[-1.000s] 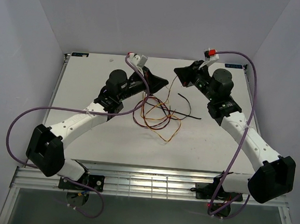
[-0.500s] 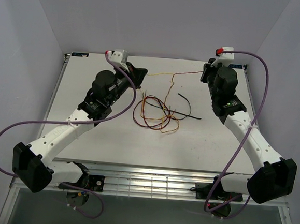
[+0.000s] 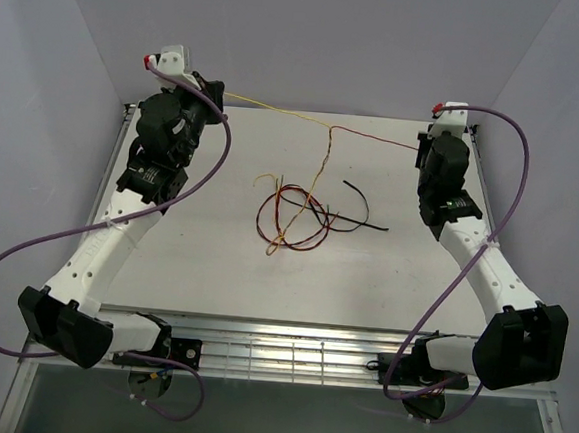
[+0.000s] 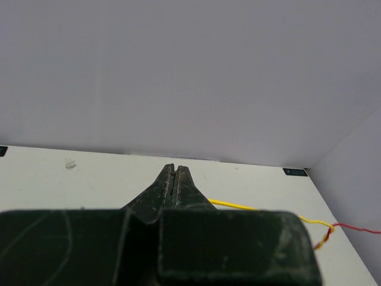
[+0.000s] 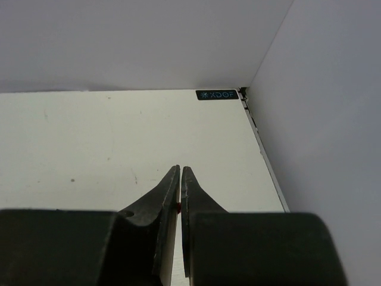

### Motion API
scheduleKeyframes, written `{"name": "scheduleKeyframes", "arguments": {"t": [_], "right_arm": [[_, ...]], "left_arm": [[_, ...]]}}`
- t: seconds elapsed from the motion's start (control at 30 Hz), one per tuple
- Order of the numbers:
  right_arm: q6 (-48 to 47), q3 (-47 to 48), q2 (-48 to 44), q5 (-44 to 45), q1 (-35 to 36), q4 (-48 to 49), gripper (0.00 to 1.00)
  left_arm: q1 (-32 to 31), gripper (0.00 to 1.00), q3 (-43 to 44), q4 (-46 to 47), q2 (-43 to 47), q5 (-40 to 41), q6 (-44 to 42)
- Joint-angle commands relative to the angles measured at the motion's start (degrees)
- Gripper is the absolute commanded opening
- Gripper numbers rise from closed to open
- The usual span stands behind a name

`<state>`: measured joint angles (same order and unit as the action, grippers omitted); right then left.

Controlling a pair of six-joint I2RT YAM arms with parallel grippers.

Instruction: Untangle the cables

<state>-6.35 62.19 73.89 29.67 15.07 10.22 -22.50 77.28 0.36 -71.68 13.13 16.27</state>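
Your left gripper (image 3: 220,94) clamps the thin yellow wire (image 3: 278,110), your right gripper (image 3: 423,145) the thin red wire (image 3: 376,135). The taut line runs 9-to-3, with the looped tangle (image 3: 298,215) at 6.

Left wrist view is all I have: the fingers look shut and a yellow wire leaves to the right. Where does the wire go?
Observer: In the top view, the yellow wire runs from the left gripper to a twist with a red wire. The red wire goes on to the right gripper.
Operator: Does the right gripper really hold it?
Observer: Yes. Its wrist view shows a bit of red pinched between the nearly shut fingers.
Operator: And the other cables?
Observer: A strand runs from the twist to a loose bundle on the table. A black wire lies at its right.
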Motion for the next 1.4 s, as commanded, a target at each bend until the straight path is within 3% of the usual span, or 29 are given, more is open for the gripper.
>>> {"name": "scheduleKeyframes", "arguments": {"t": [0.0, 0.33, 0.63, 0.87, 1.17, 1.37], "right_arm": [[-2.18, -2.69, -0.32, 4.08, -1.8, 1.03, 0.08], [-5.42, -0.06, -2.08, 5.04, -3.64, 0.77, 0.08], [-9.46, 4.42, -5.24, 3.9, -9.79, 1.47, 0.08], [-13.51, 7.76, -6.83, 5.57, -14.27, 2.0, 0.08], [-14.13, 9.44, -8.67, 0.92, -18.41, 0.86, 0.08], [-13.78, 11.19, -8.85, -1.2, -18.5, 0.33, 0.08]], "left_arm": [[2.72, 0.0, 4.02, -1.24, -0.3, 3.49, -3.43], [5.19, 0.0, 19.22, -0.89, -6.18, 0.06, -7.22], [7.91, 0.0, 35.02, -1.76, -13.13, 0.06, -10.12], [10.02, 0.0, 39.78, -1.33, -16.38, 2.17, -10.82], [12.92, 0.0, 43.31, 1.31, -16.91, 1.65, -12.92], [12.92, 0.0, 55.0, -1.16, -21.4, 1.11, -14.86]]}}
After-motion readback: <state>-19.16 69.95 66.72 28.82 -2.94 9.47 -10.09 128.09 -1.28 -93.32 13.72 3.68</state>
